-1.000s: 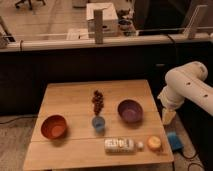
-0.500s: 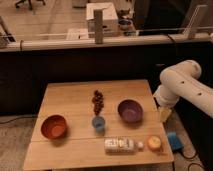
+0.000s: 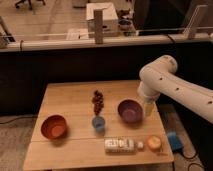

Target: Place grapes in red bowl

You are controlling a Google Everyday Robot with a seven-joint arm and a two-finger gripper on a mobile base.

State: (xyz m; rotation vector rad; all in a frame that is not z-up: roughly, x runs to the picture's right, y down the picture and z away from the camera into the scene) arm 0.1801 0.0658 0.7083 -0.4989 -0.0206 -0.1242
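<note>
The grapes (image 3: 97, 101), a small dark red-purple bunch, lie on the wooden table (image 3: 70, 97) near its middle, just behind a small blue cup (image 3: 98, 123). The red bowl (image 3: 54, 126) stands at the table's front left with nothing in it. My white arm reaches in from the right. Its gripper (image 3: 148, 108) points down at the right rim of the purple bowl (image 3: 130, 111), far right of the grapes. It is open and holds nothing.
A clear plastic bottle (image 3: 120, 145) lies on its side at the front edge, with an orange round fruit (image 3: 154, 143) to its right. A blue object (image 3: 175, 140) sits off the table's right side. A dark barrier with a rail runs behind the table.
The arm has swung left, from beside the table's right edge to over the table next to the purple bowl. The objects on the table have not moved.
</note>
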